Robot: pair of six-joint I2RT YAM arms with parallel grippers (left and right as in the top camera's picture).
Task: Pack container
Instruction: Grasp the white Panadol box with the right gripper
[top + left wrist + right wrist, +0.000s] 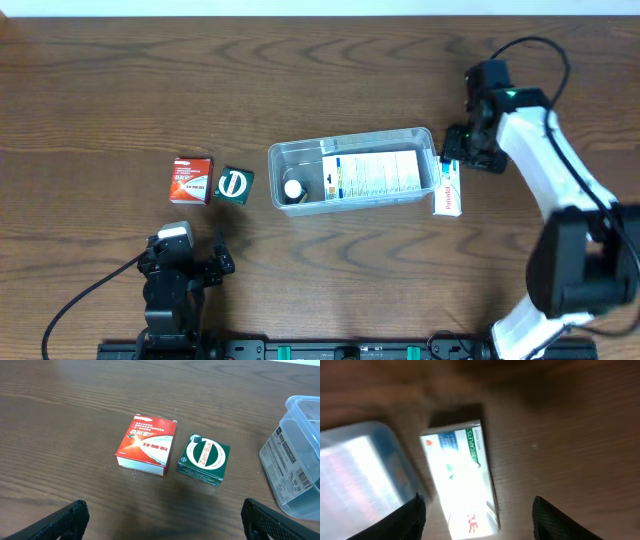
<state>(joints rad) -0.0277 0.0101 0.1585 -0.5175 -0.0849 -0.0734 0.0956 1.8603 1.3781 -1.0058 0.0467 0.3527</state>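
Overhead: white cardboard box (449,190) beside clear plastic rectangular container (350,142), long axis toward the table's (100,80) near edge. Right jaws hover open over it; left jaws open, distant.

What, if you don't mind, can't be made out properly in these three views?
Right wrist view: the white cardboard caplets box is blurred and washed out by glare; most print is unreadable.
Left wrist view: the clear plastic rectangular container is cut off by the right edge.
Overhead view: the small white round object inside that container is too small to identify.
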